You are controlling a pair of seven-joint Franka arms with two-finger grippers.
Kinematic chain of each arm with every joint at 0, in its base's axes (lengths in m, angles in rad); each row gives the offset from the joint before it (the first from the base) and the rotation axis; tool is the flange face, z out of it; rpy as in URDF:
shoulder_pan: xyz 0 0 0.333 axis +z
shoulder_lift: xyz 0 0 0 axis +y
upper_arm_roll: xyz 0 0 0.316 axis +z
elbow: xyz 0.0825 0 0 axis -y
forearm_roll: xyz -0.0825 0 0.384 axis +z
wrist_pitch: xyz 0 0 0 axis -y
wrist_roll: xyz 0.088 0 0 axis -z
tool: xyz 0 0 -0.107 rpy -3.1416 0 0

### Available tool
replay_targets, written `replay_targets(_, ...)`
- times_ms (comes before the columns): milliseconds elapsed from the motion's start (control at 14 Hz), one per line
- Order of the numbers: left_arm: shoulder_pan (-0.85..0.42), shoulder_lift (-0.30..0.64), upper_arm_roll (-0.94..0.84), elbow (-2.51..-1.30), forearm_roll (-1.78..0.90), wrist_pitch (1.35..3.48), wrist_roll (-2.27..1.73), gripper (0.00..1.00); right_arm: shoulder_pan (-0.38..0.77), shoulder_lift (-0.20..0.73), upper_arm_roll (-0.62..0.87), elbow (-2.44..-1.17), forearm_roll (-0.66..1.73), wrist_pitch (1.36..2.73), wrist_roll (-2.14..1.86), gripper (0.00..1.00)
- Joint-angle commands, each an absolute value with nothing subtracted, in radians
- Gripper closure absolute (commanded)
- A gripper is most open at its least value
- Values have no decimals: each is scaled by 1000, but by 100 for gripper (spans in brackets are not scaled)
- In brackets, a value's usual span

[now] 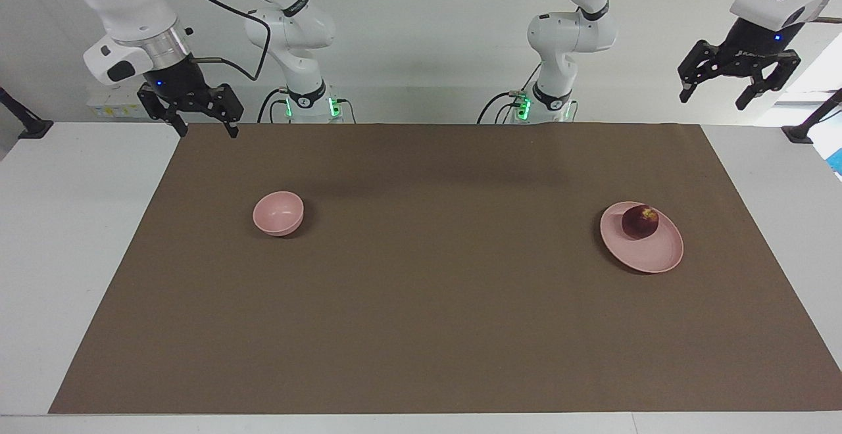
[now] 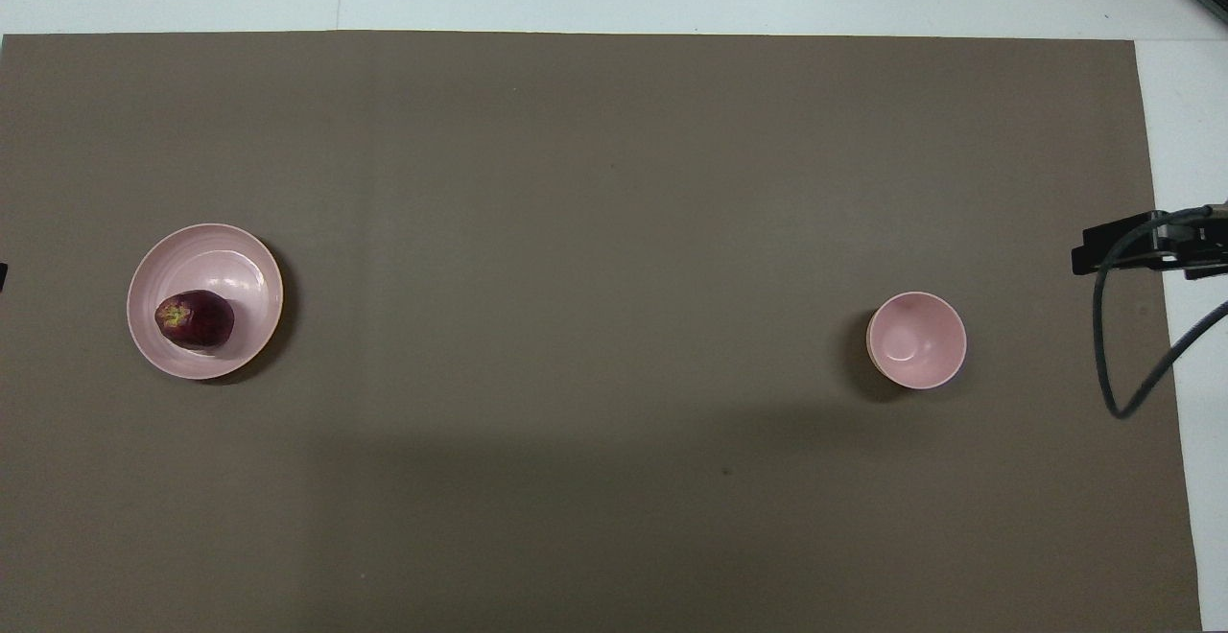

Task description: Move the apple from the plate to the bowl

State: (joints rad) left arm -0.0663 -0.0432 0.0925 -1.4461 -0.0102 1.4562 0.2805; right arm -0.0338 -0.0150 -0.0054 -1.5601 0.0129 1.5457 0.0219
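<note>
No legible txt, labels, brands or nos. anywhere; gripper markings too small to read.

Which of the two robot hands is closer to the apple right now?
The left gripper is closer, raised at the apple's end of the table. The right gripper hangs open at the bowl's end. The apple sits on the plate.

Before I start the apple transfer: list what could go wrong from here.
1. The apple is round and lies off-centre on the plate, so a tool closing on it might roll it toward the low rim.
2. The bowl is small and stands at the right arm's end of the table, a long carry, so a release slightly off could miss it.
</note>
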Motion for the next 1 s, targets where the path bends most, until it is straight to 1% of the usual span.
replay_targets(0, -74, -78, 101, -1563, -17, 1540, 285, 0, -43, -12, 3, -1549, 14, 1532, 12, 0)
replay_targets(214, -72, -90, 104, -1675, -18, 1643, 284, 0, -43, -12, 2, -1549, 14, 1532, 12, 0)
replay_targets(429, -71, -95, 106, -1771, -18, 1695, 285, 0, -43, -12, 2, -1548, 14, 1532, 12, 0)
replay_targets(571, -58, -124, 109, -1885, -20, 1776, 284, 0, -43, -12, 2, -1548, 14, 1532, 12, 0)
replay_targets(714, -31, -155, 109, -1994, -23, 1908, 291, 0, -43, -12, 2, -1548, 14, 1532, 12, 0)
replay_targets(786, -29, -150, 109, -2020, -25, 1937, 307, 0, -43, -12, 2, -1549, 14, 1532, 12, 0)
replay_targets(929, -11, -115, 110, -2032, -66, 1971, 353, 0, -43, -12, 2, -1548, 14, 1532, 14, 0)
